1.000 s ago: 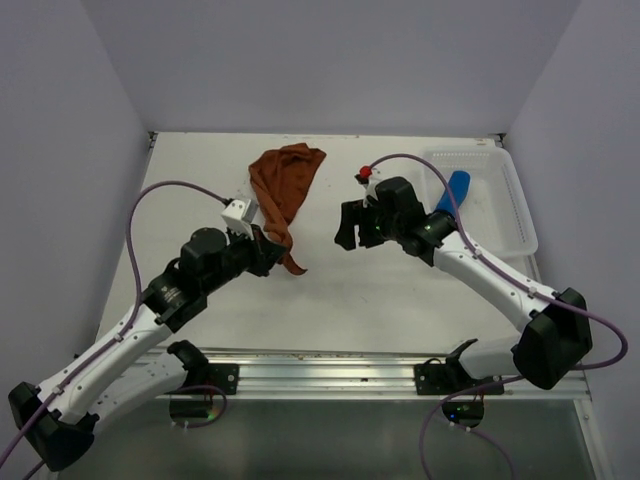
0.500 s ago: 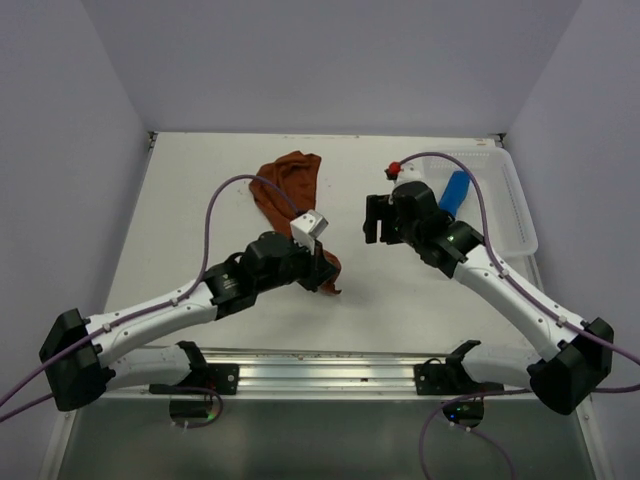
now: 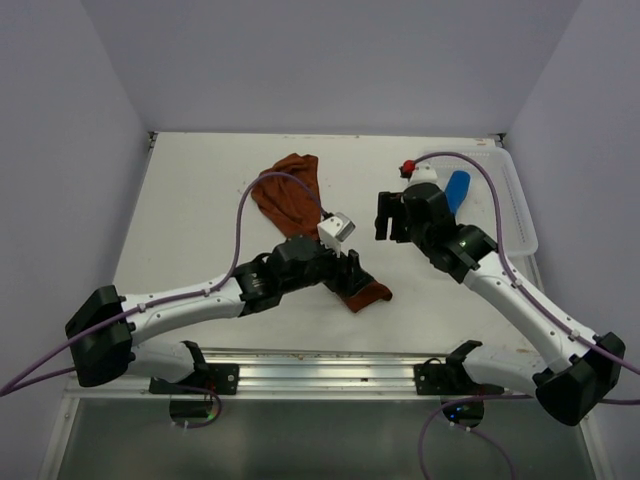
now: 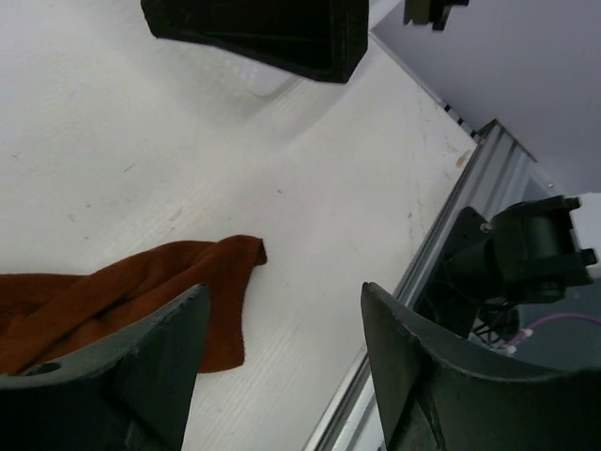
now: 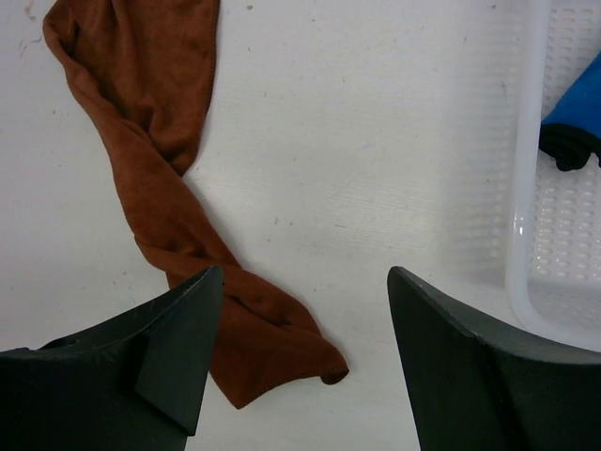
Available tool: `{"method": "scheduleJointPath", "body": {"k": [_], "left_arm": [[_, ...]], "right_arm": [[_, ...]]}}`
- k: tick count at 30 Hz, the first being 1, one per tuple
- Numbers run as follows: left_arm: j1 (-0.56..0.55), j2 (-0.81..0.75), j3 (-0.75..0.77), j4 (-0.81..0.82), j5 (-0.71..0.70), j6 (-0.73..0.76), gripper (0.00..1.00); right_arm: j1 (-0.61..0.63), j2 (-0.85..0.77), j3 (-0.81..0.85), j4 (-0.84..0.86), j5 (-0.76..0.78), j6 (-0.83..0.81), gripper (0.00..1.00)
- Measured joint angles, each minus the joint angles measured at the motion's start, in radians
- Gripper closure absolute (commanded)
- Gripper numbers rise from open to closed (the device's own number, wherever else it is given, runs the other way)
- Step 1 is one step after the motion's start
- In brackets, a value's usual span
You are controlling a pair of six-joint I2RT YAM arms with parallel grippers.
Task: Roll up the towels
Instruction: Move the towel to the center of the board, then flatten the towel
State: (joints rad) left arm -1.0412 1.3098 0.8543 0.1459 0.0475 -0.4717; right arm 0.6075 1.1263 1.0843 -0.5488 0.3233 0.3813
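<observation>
The rust-brown towel lies twisted in a long strip from the back centre of the table to its near end. My left gripper hovers over that near end, open. In the left wrist view the towel rests flat beside one finger, and nothing sits in the left gripper. My right gripper hangs open above the table, just right of the strip. The right wrist view looks down through the right gripper at the towel. The blue object lies in the white basket.
The white mesh basket's rim stands at the right side of the table, against the right wall. The metal rail runs along the near edge, just beyond the brown towel's end. Walls close in the left and back sides.
My left gripper pulled the brown towel's end rightward and toward the near edge, stretching it into a strip, then opened and let it go. My right gripper drifted back and to the right.
</observation>
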Motion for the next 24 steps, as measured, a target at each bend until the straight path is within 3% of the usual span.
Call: {"method": "scheduleJointPath", "body": {"k": [6, 11, 24], "left_arm": [[0.000, -0.015, -0.108, 0.034, -0.088, -0.007, 0.20], [0.022, -0.026, -0.168, 0.048, -0.140, -0.009, 0.20], [0.257, -0.077, -0.245, 0.070, -0.193, -0.088, 0.19]], "right_arm": [[0.000, 0.049, -0.005, 0.042, -0.002, 0.000, 0.25], [0.000, 0.072, -0.037, 0.053, -0.003, -0.001, 0.28], [-0.001, 0.085, -0.110, 0.087, -0.003, 0.005, 0.32]]}}
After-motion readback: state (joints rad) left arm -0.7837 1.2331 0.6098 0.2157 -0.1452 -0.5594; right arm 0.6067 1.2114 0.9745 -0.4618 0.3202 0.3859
